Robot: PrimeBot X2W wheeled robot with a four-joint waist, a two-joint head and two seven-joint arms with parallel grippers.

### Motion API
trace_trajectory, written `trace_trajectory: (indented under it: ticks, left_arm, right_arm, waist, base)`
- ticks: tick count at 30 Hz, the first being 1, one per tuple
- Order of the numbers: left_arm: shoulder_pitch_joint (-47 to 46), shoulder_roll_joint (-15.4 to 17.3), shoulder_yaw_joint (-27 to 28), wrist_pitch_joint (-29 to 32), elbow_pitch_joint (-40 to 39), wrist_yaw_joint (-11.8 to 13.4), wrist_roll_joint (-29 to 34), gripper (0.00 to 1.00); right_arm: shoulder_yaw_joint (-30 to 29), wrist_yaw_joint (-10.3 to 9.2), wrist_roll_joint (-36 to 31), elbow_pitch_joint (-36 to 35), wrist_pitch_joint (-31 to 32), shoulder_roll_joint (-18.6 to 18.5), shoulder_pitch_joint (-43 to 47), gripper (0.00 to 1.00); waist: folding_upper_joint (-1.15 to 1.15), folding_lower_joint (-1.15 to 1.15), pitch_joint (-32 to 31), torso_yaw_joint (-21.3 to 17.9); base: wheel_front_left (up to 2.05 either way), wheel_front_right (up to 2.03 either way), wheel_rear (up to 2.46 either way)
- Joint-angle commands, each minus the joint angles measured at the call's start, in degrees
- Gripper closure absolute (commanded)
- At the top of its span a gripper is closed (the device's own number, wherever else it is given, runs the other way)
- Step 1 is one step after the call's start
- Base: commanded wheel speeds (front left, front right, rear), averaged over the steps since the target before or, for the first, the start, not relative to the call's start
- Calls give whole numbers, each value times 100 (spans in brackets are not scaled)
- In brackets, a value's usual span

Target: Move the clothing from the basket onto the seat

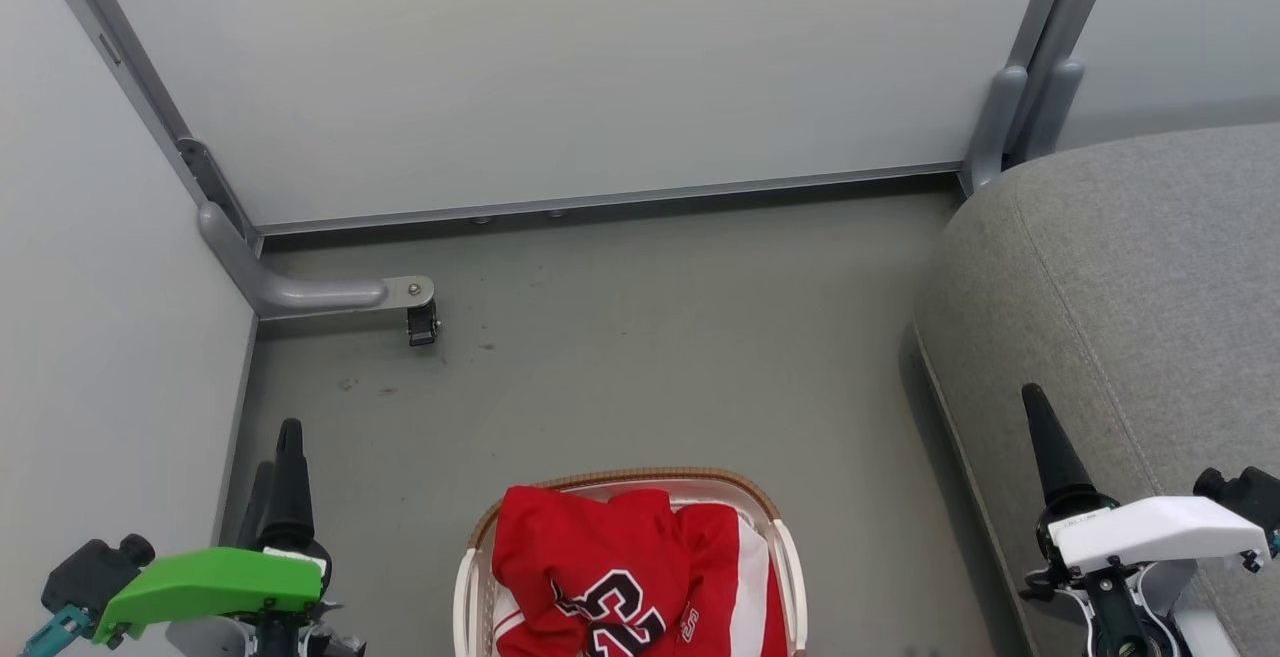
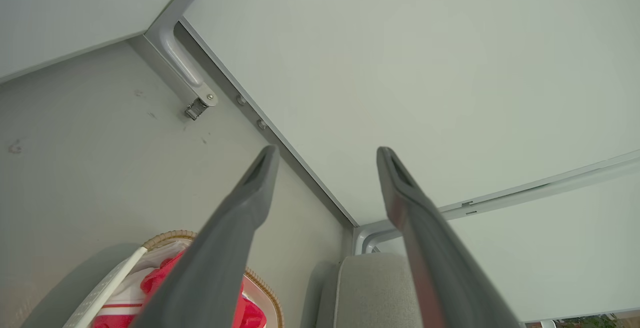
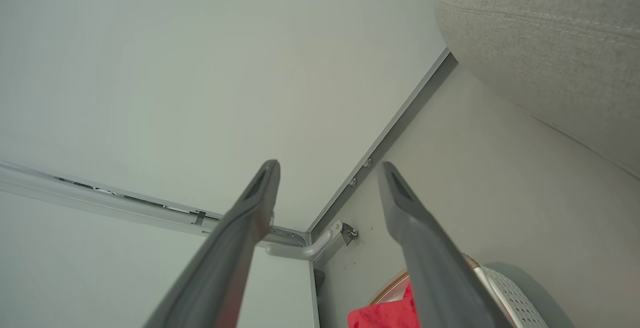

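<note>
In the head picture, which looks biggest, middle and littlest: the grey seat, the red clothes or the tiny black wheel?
1. grey seat, cut off at the edge
2. red clothing, cut off below
3. black caster wheel, by far smallest

- Back panel (image 1: 600, 67): pale grey, plain, matt; grey rail (image 1: 600, 202) along its lower edge, just above the floor.
- Left panel (image 1: 90, 287): same finish, meets the back panel at a corner.
- Right panel (image 1: 1180, 27): same finish, joined to the back panel at a grey post (image 1: 1010, 117).
- Foot (image 1: 300, 292): grey metal, curves out from the left corner over the floor; a small black caster (image 1: 422, 322) under its tip.
- Floor (image 1: 650, 337): grey, smooth; a few dark specks (image 1: 365, 385) near the caster.
- Light: even and soft; shadows faint.
</note>
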Motion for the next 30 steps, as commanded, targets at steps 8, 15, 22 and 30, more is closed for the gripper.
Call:
trace_trajectory:
  ticks: [8,15,22,30]
  left_arm:
    - [-70,36,-124,-209,-174,185,1223,0]
    - [-38,51,-240,-344,-202,231,1780,0]
    - [19,150,-453,-469,-136,314,2445,0]
    - [59,254,-731,-605,-59,484,3009,0]
  right_arm:
    - [92,1,-741,-122,-218,-47,-156,0]
    - [147,2,-1251,-153,-355,-45,-155,0]
    - [229,2,-1923,-170,-476,-120,-161,0]
    - [252,2,-2760,-161,-612,-101,-99,0]
  waist:
    - [0,0,7,9]
    - [0,0,14,10]
    - [0,0,8,23]
    - [0,0,-8,29]
  base:
    - [0,0,0]
    - [0,0,0]
    - [0,0,0]
    - [0,0,0]
